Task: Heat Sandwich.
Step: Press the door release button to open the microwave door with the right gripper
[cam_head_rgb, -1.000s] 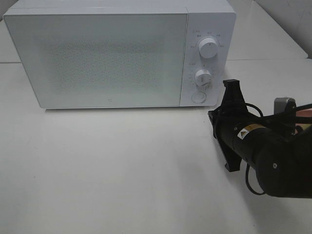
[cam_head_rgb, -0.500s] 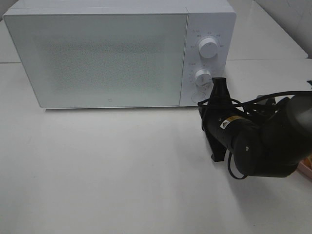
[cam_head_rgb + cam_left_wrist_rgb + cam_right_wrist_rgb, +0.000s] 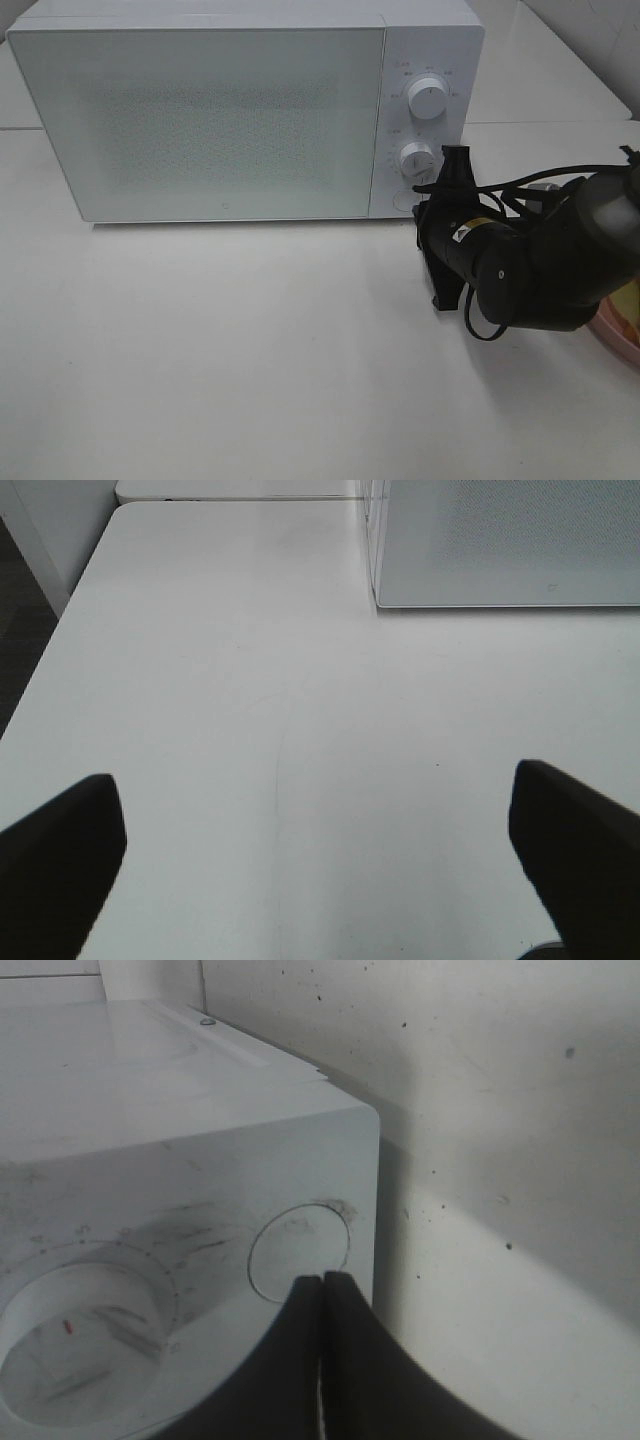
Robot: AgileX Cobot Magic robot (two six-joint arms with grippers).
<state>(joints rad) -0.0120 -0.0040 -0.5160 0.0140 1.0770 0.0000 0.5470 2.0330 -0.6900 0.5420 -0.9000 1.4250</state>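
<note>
The white microwave (image 3: 230,120) stands at the back of the table with its door closed. My right gripper (image 3: 420,197) is shut and empty. Its tips point at the round button (image 3: 406,199) at the bottom of the control panel. In the right wrist view the closed fingertips (image 3: 320,1280) sit at the lower edge of that button (image 3: 300,1255), beside the lower dial (image 3: 85,1345). My left gripper (image 3: 320,860) is open and empty over bare table, out of the high view. The sandwich is mostly hidden; only part of it and the rim of the pink plate (image 3: 618,340) show behind the right arm.
Two white dials (image 3: 428,100) (image 3: 416,158) sit above the button. The microwave's front corner (image 3: 500,550) shows in the left wrist view, with the table's left edge (image 3: 60,630) nearby. The white table (image 3: 230,350) spreads in front of the microwave.
My right arm has swung left from the table's right side to the microwave's control panel, bringing the shut gripper up to the round button. The pink plate's rim has come into view.
</note>
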